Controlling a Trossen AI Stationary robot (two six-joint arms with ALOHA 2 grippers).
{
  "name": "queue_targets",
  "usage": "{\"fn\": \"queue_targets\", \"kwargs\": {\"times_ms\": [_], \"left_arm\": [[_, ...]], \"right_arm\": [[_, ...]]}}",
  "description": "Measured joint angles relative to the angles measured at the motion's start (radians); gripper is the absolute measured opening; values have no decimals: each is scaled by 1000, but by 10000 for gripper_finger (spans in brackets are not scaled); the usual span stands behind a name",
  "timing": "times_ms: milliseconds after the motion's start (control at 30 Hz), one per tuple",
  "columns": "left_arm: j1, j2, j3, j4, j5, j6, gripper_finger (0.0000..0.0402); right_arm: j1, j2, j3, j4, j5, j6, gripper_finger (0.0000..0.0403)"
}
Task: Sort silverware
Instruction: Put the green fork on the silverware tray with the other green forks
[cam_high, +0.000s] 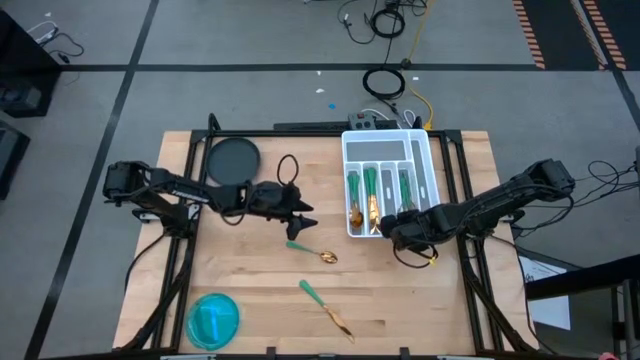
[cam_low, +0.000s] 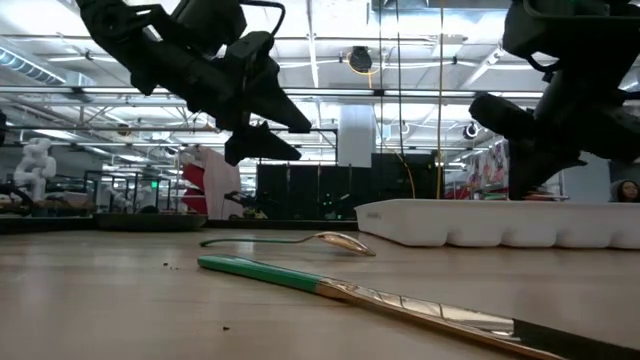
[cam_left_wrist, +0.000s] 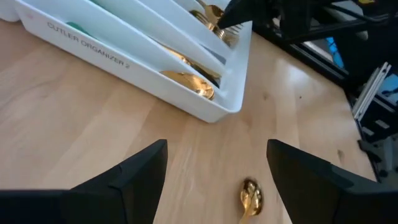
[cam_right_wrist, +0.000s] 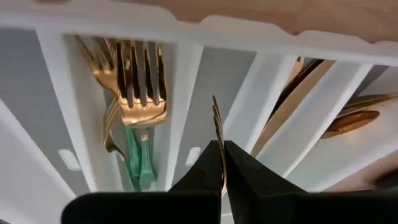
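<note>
**Right pincer holds fork over tray; left pincer open above spoon**

Blue bowl (cam_high: 213, 320) sits at the near left corner of the desk (cam_high: 250, 290). Dark round lid (cam_high: 232, 159) lies at the far left. Left pincer (cam_high: 300, 224) hovers mid-desk, fingers (cam_left_wrist: 134, 177) spread wide, nothing between them. Just past its tips a spoon (cam_high: 312, 250) lies flat on the wood, gold bowl (cam_left_wrist: 251, 196) toward the tray. In the low view the spoon (cam_low: 290, 241) rests on the desk with the left pincer (cam_low: 285, 135) up in the air above it, not touching.

Nearer the front edge lies another piece, a knife by the look of it (cam_high: 326, 308), teal handle, gold blade, lying diagonal; in the low view it (cam_low: 370, 295) is closest to the camera.

White tray (cam_high: 425, 160) stands right of centre, at the far side. Its slots hold sorted silverware: spoons (cam_high: 354, 200), pieces with gold heads (cam_high: 372, 198), forks (cam_high: 405, 192). Right pincer (cam_high: 393, 232) is at the tray's near end, clamped shut on a fork (cam_right_wrist: 217, 124), tines pointing over a slot. Forks (cam_right_wrist: 137, 87) lie in the next slot, knives (cam_right_wrist: 298, 106) in the one on the other side.
</note>
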Motion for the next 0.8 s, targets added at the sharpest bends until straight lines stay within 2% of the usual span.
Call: {"fn": "queue_targets", "kwargs": {"times_ms": [167, 467, 800], "left_arm": [[-25, 0, -8, 33, -45, -19, 280], [-75, 0, -8, 34, -201, -19, 280], [-81, 0, -8, 39, -274, -24, 280]], "right_arm": [[-6, -15, -8, -43, -2, -14, 0], [-3, -83, -127, -33, -23, -43, 0], [-4, -107, -163, 12, -13, -77, 0]]}}
